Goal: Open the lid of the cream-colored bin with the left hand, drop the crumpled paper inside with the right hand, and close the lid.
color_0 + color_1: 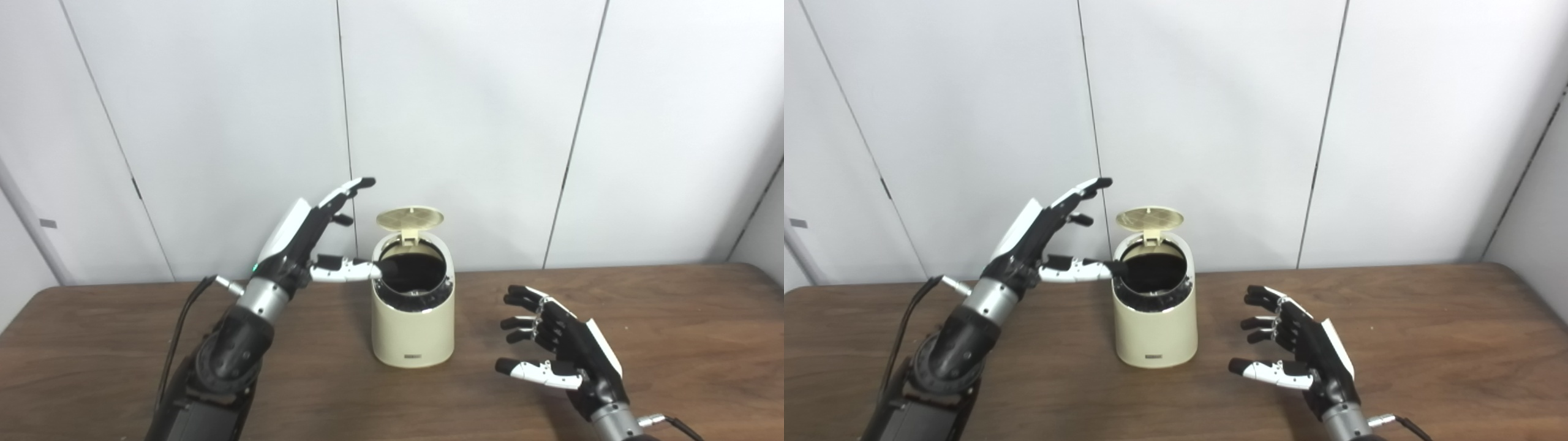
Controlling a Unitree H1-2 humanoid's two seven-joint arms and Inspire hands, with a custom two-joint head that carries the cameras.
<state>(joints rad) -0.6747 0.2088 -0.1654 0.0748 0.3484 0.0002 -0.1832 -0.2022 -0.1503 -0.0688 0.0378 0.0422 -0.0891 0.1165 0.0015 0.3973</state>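
- Open from above: bin mouth, lid tipped up behind it.
- Blocking its left rim: left hand, thumb tip at the edge.
- Bare table between bin and right hand.

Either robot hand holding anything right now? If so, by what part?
Nothing is held. The right robot hand is open and empty over the table. The left robot hand is open beside the bin, thumb tip at its rim; the lid stands up.
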